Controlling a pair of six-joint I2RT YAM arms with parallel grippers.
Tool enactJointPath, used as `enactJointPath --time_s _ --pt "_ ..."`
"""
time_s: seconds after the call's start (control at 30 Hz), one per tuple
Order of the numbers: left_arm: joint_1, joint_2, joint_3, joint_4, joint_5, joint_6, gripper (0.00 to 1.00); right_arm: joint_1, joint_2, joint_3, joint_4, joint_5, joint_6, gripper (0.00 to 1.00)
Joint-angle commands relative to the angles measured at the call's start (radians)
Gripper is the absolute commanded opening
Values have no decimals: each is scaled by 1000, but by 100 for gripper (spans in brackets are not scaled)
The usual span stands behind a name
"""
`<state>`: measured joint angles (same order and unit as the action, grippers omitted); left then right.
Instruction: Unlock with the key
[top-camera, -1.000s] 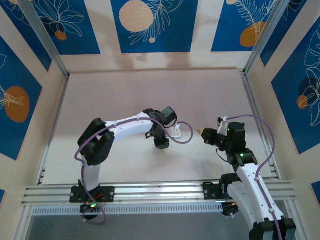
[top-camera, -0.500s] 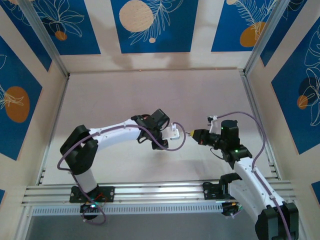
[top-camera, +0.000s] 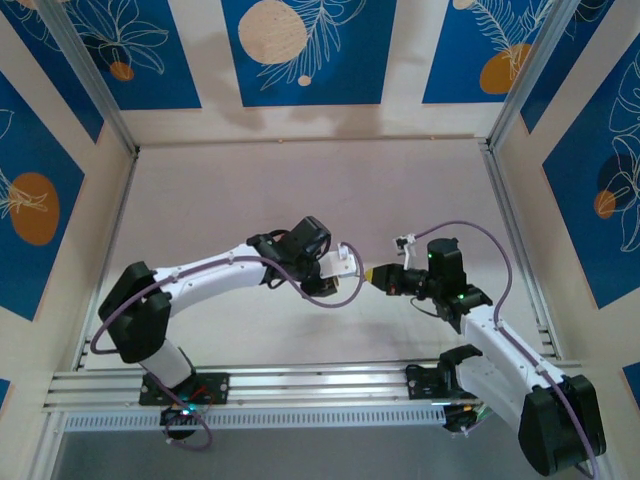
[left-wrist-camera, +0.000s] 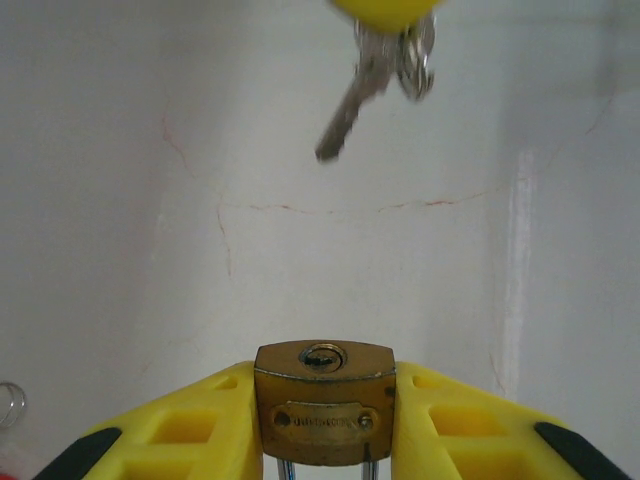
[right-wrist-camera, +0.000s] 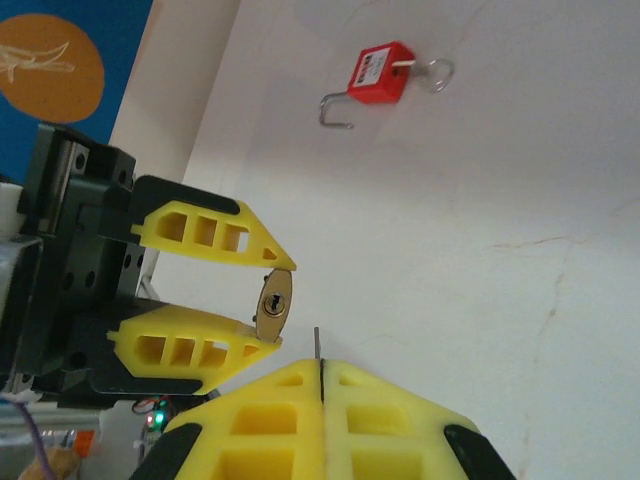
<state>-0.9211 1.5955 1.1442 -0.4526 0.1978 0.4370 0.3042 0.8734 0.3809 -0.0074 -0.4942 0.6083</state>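
Facing each other, the left gripper (right-wrist-camera: 279, 306) clamps a brass padlock (left-wrist-camera: 323, 405); the right gripper (right-wrist-camera: 322, 368) pinches a key (left-wrist-camera: 345, 115), seemingly just short of the keyhole (left-wrist-camera: 322, 355).

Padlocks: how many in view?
2. A brass padlock clamped in the left gripper; a red padlock lying loose on the table. More may be hidden.

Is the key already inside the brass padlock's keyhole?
No, the key hangs in the air apart from the brass padlock, whose keyhole is empty.
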Motion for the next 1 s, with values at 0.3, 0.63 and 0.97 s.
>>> enactJointPath --time_s 0.3,0.63,0.97 --pt "-66 -63 -33 9 -67 69 31 68 32 31 42 -80 -47 0" --pt "-91 -67 -40 6 -110 89 31 72 71 33 68 -104 -30 0" --pt "-98 -55 -37 0 -134 98 30 73 107 29 112 -135 5 0"
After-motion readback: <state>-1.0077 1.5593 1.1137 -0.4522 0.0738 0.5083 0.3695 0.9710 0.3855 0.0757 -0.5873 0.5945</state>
